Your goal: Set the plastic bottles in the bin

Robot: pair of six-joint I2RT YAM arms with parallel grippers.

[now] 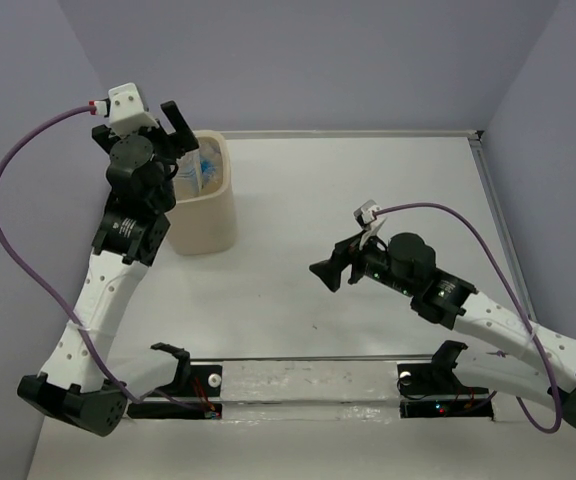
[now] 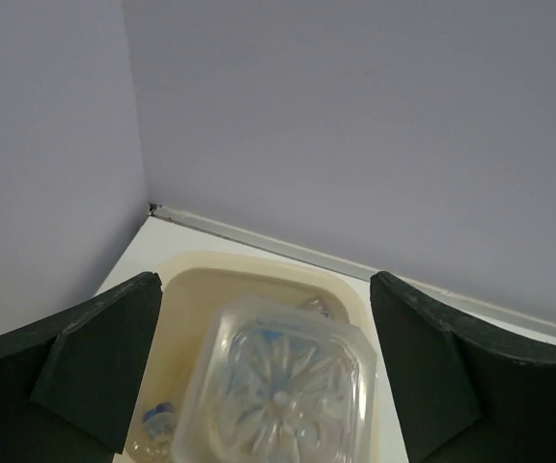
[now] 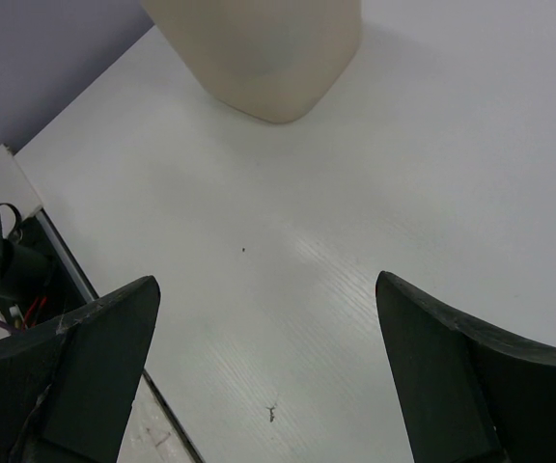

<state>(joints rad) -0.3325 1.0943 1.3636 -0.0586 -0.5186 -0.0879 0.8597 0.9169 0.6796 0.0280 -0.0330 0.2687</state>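
The cream-beige bin (image 1: 206, 220) stands at the back left of the table. A squarish clear plastic bottle (image 2: 283, 386) sits in it with its base turned up toward the left wrist camera. Beside it, down in the bin (image 2: 259, 265), lies a bottle with a blue cap (image 2: 157, 417). Bottles (image 1: 196, 172) show inside the bin in the top view. My left gripper (image 1: 178, 128) is held open high over the table by the bin, its jaws wide and touching nothing. My right gripper (image 1: 328, 271) is open and empty over the mid table, with bare tabletop between its fingers (image 3: 95, 357).
A black and clear rail (image 1: 308, 385) with two arm mounts runs along the near edge. Purple cables loop from both arms. The bin's lower wall (image 3: 268, 58) shows at the top of the right wrist view. Grey walls close the left, back and right.
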